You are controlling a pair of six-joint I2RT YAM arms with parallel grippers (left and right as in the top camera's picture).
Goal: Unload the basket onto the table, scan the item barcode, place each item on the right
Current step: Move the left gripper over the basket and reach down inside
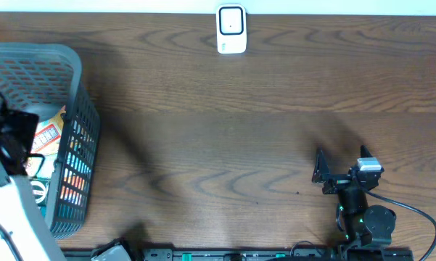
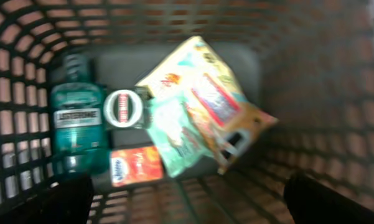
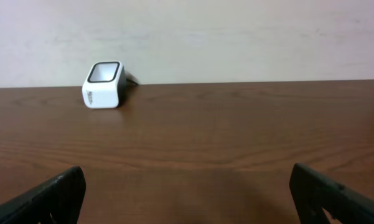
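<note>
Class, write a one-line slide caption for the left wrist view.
Open left gripper above a basket holding a mouthwash bottle and colourful packets.

The left gripper [image 2: 187,204] points steeply down, its jaws spread wide. The right gripper [image 1: 340,165] sits low and level at the near right, jaws likewise wide, empty.

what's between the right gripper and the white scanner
Only bare wooden table lies between the right gripper and the scanner. The right wrist view shows this most clearly, and the overhead view agrees.
</note>
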